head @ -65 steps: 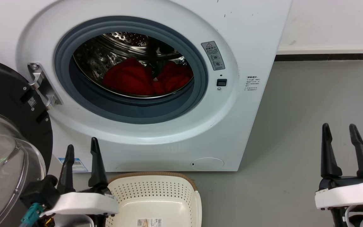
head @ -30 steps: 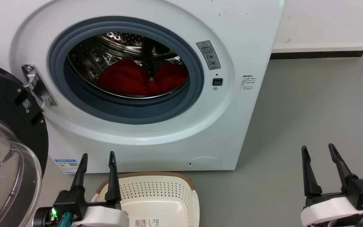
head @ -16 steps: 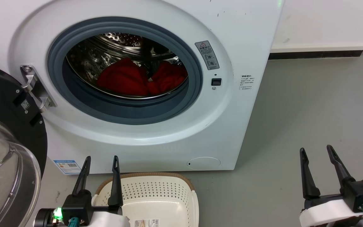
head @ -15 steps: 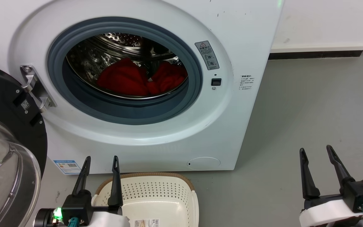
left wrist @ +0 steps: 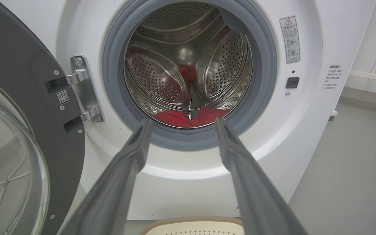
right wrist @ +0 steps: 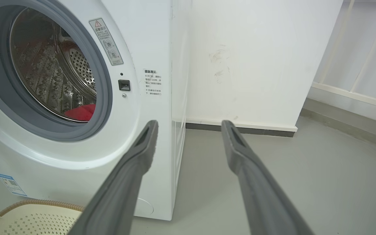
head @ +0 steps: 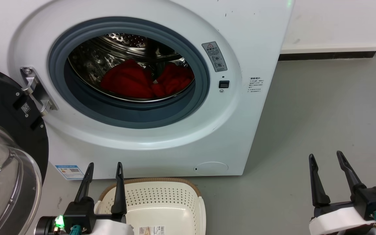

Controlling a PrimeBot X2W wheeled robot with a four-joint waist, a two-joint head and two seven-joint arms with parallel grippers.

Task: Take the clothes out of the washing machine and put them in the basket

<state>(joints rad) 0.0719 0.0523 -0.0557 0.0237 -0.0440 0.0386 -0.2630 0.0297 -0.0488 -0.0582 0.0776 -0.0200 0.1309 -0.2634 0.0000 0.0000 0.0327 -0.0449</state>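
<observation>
My left gripper (head: pixel 104 165) hangs above the basket (head: pixel 181 181), fingers apart and empty. My right gripper (head: pixel 325 156), also spread, is over the grey floor (head: pixel 321 107). The glass door (head: pixel 2 98) stands swung open just left of my left gripper. The clothes (head: pixel 142 83) lie in the washing machine (head: pixel 250 39) drum (head: pixel 126 39), well ahead of both.

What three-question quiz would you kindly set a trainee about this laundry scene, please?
1. True or false: the bright-red fabric clothes lie inside the white front-loading washing machine.
2. The cream-white perforated plastic basket holds: A) two garments; B) one garment; C) none.
3. Fill in: the left end effector and the right end effector are both ____.
Key: 1 true; 2 C; 3 open.
</observation>
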